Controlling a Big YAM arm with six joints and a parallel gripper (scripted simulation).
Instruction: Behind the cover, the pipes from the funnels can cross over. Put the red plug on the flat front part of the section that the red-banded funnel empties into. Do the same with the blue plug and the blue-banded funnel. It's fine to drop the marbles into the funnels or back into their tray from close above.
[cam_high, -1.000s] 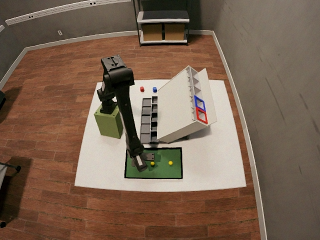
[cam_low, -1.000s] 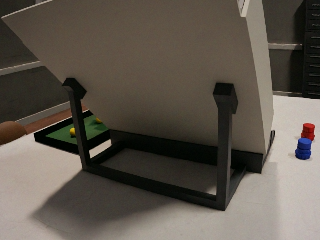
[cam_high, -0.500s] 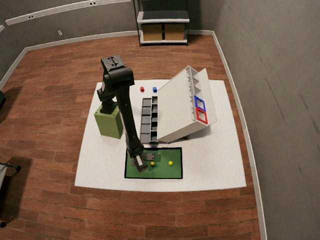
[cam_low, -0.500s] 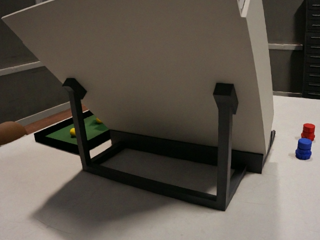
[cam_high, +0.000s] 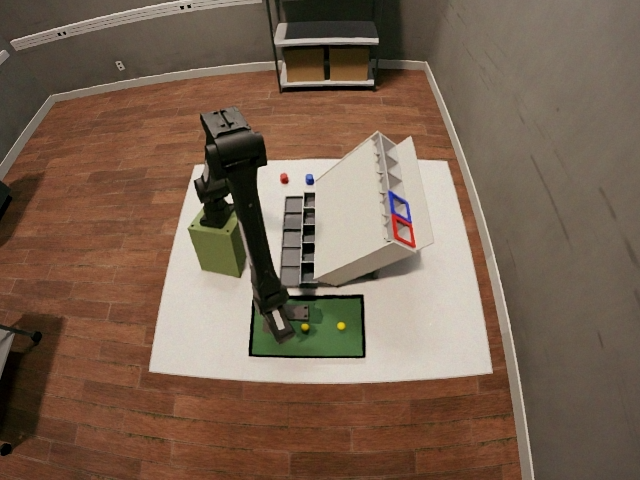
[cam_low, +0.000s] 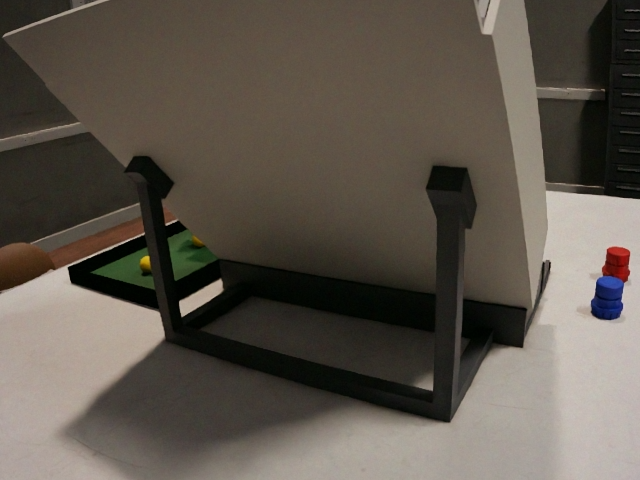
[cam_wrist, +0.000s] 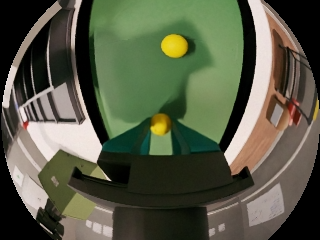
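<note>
My gripper (cam_high: 300, 329) (cam_wrist: 160, 121) is shut on a yellow marble (cam_high: 305, 327) (cam_wrist: 160, 124), low over the green, black-rimmed tray (cam_high: 364, 333) (cam_low: 124, 297) (cam_wrist: 85, 75). Another yellow marble (cam_high: 341, 326) (cam_wrist: 174, 46) lies in the tray. The red plug (cam_high: 283, 178) (cam_low: 616, 263) and blue plug (cam_high: 309, 179) (cam_low: 607, 298) stand upright on the table beyond the sections. The red-banded funnel (cam_high: 413, 235) is at the board's near end, beside the blue-banded funnel (cam_high: 407, 209). The sections' flat front parts (cam_high: 292, 238) hold no plugs. The cover (cam_high: 346, 217) hides the pipes.
The tilted board rests on a dark stand (cam_low: 448, 310) (cam_low: 160, 258). Its top edge rises high on the side away from the green robot base (cam_high: 217, 250) (cam_wrist: 70, 185). My dark grey gripper (cam_high: 298, 312) shows over the tray.
</note>
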